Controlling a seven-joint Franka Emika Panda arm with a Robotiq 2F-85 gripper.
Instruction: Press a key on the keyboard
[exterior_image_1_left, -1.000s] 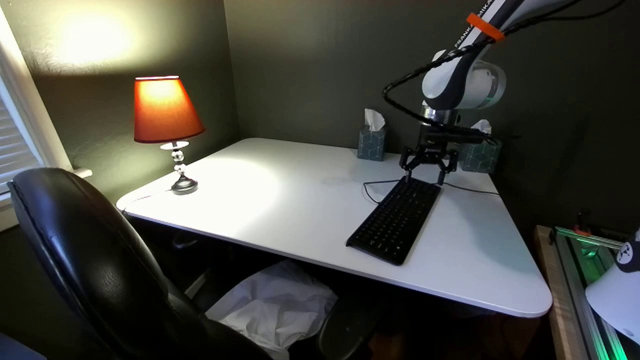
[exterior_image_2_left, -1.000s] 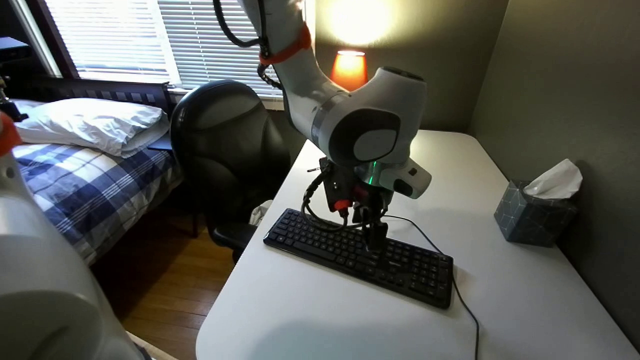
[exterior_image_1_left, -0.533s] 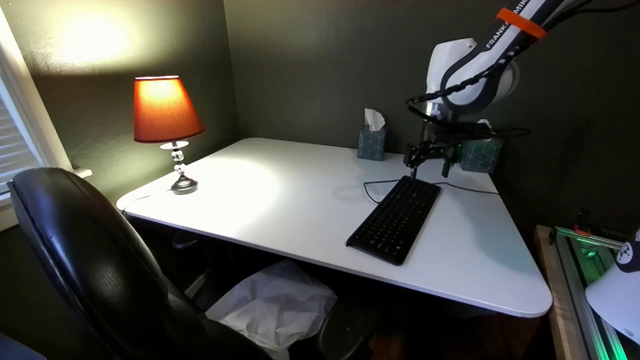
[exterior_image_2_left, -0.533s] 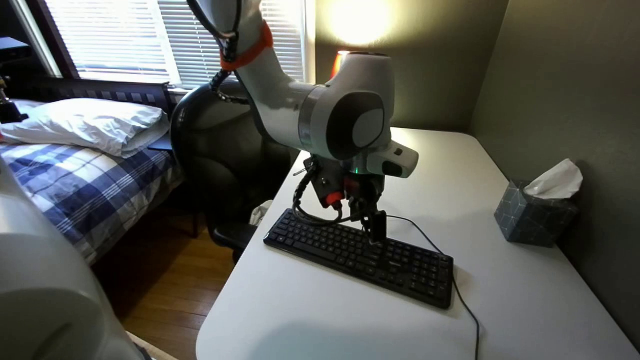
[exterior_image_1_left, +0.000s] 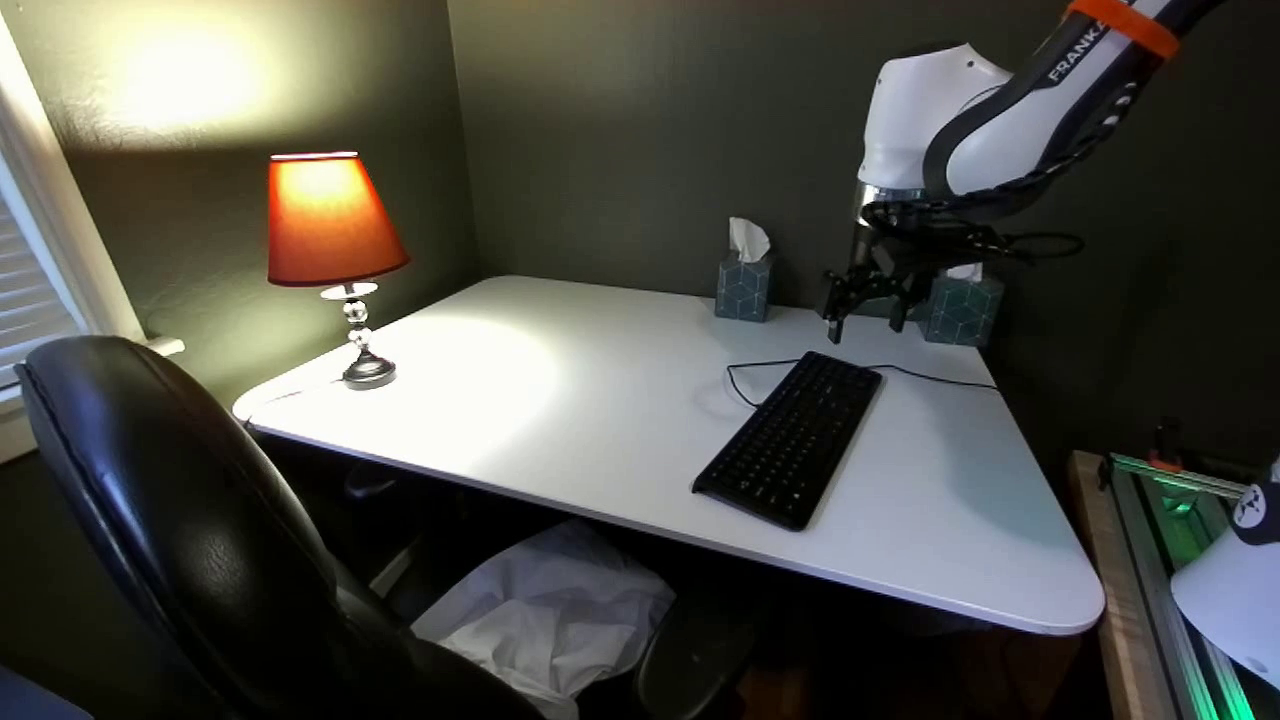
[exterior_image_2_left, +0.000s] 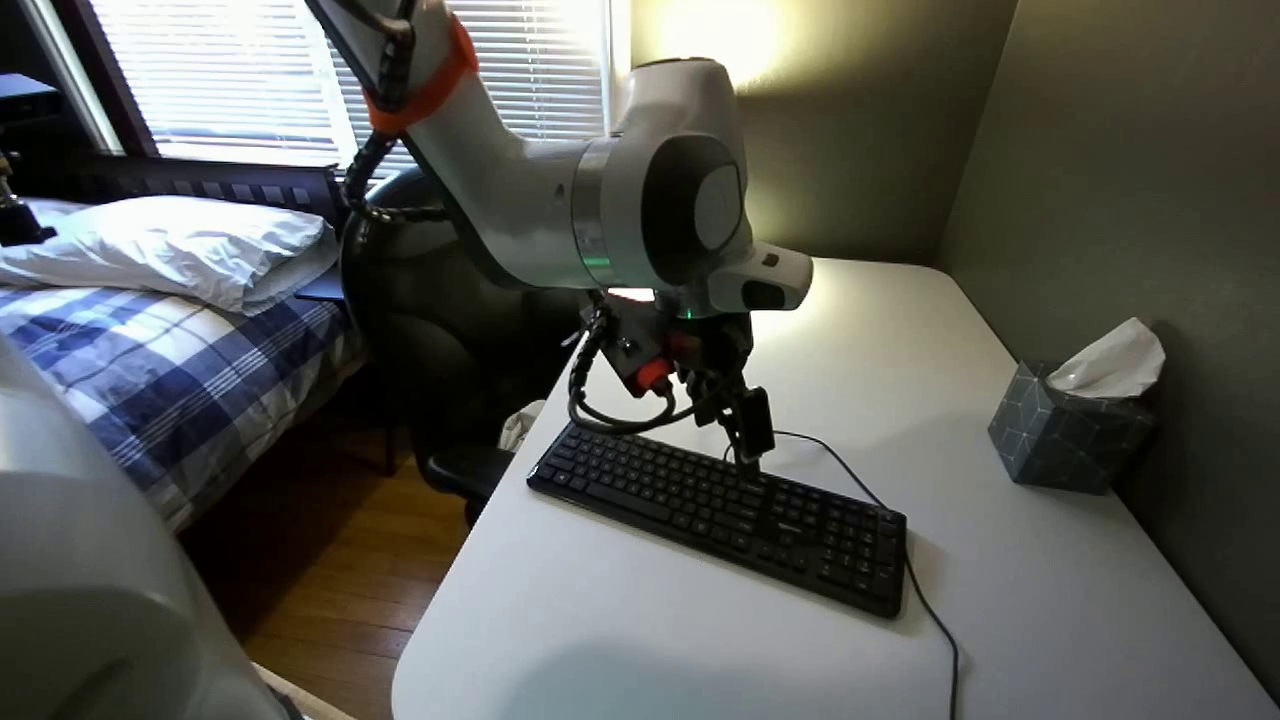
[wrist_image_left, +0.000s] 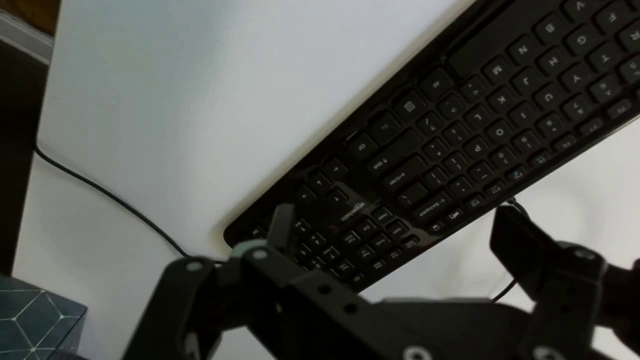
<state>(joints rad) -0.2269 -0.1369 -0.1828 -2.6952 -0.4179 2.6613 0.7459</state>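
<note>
The flat black keyboard (exterior_image_1_left: 790, 440) lies on the white table and shows in both exterior views (exterior_image_2_left: 650, 490). Its thin black cable (exterior_image_2_left: 930, 610) trails over the table. My gripper (exterior_image_1_left: 866, 328) is open and empty above the keyboard's far end, apart from it. In an exterior view the gripper (exterior_image_2_left: 752, 440) hangs over the keyboard and covers a few keys. In the wrist view the gripper's fingers (wrist_image_left: 395, 232) are wide apart. One finger is over the number pad of the keyboard (wrist_image_left: 450, 125), the other over the table past its edge. Part of the number pad is hidden.
A tissue box (exterior_image_1_left: 742, 290) stands at the back of the white table (exterior_image_1_left: 600, 380). Another tissue box (exterior_image_1_left: 962, 312) is behind my gripper, and a box corner (wrist_image_left: 37, 320) shows in the wrist view. A red lamp (exterior_image_1_left: 330, 225) and a black chair (exterior_image_1_left: 180, 520) stand farther off.
My gripper has risen from close over the keyboard to higher above it and turned slightly. The arm has drawn up and back. The keyboard lies where it was.
</note>
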